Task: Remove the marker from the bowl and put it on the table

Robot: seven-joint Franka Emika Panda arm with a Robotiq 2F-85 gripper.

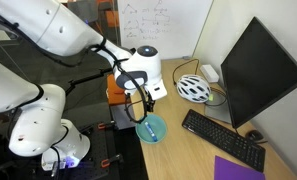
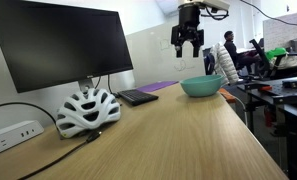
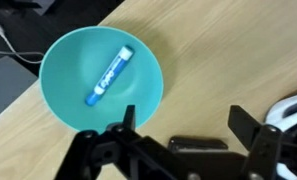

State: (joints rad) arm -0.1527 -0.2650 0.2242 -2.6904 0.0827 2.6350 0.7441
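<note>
- The hand (image 3: pixel 183 118) hangs open; the marker (image 3: pixel 110 76) lies flat inside the bowl (image 3: pixel 68 60), below and slightly ahead of it.
- Coming down off-centre, the hand could strike the rim and tip the bowl across the worktop (image 3: pixel 218 50).

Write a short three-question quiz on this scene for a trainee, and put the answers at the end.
1. True or false: the marker lies inside the bowl.
2. Which white object lies on the table near the foot of the monitor?
3. The gripper is: A) shut on the marker; B) open, above the bowl; C) open, touching the table.
Key: 1 true; 2 the helmet; 3 B.
</note>
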